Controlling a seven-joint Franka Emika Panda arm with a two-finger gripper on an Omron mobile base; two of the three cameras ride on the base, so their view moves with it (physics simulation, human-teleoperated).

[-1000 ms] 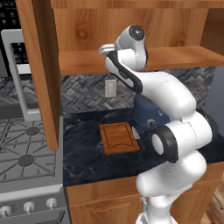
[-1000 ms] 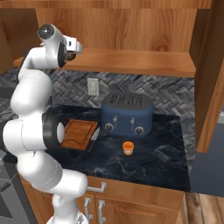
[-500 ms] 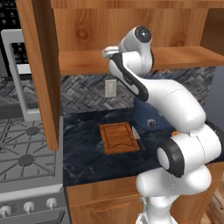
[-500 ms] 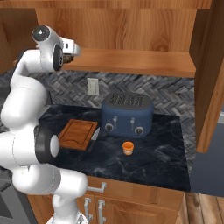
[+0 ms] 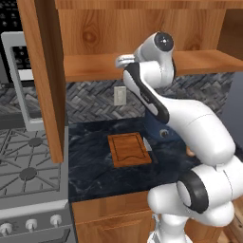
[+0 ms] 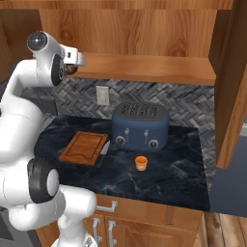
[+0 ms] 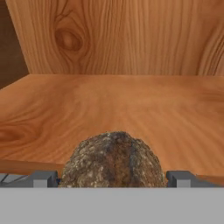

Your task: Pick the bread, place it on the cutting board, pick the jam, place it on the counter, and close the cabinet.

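Note:
The bread [image 7: 113, 159], a dark brown mottled lump, sits between my two fingertips at the front edge of the cabinet shelf [image 7: 109, 105]. My gripper [image 7: 113, 178] is shut on it, one finger against each side. In the base views the gripper [image 5: 124, 60] [image 6: 76, 59] is level with the shelf's left front edge. Below on the counter [image 6: 169, 169] lies the empty cutting board [image 5: 129, 149] [image 6: 84, 147]. The jam [image 6: 140, 163], a tiny orange jar, stands on the counter in front of the toaster. Both cabinet doors [image 5: 45, 80] [image 6: 236, 82] hang open.
A blue toaster [image 6: 140, 126] stands on the counter right of the board, and a knife [image 6: 105, 149] lies along the board's right edge. The gas stove [image 5: 28, 166] and a microwave [image 5: 19, 80] are to the left. A wall outlet [image 6: 102, 95] is behind.
The arm's lower joints have swung round while the gripper stayed at the shelf's front edge, shifting only slightly outward. Board, jam and toaster have not moved.

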